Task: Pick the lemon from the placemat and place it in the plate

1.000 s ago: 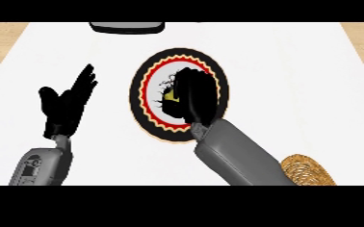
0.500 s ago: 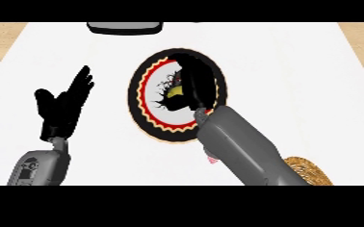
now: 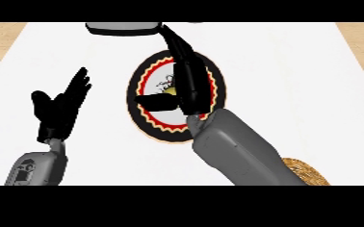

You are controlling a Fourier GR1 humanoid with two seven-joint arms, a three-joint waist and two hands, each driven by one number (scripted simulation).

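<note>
Counter (image 3: 284,77): plain white, with pale wood-toned corners at the far edge. Plate (image 3: 142,77): black outer rim, red band, yellow zigzag line, white centre with a small black drawing. Lemon (image 3: 171,92): yellow, only a sliver showing. Placemat (image 3: 307,172): golden-brown, woven texture. Left hand (image 3: 60,108) and right hand (image 3: 190,84): black. Forearms (image 3: 235,149): grey. Object at the far edge (image 3: 121,28): light grey with a dark rim.

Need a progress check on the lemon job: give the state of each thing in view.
lemon: lying on the placemat, mostly hidden by the right hand, not yet in the plate.
placemat: flat on the counter, partly covered.
right hand: open, fingers straight, over the placemat.
left hand: open, resting at the view's left, fingers up.
plate: at the far edge, without the lemon.
</note>
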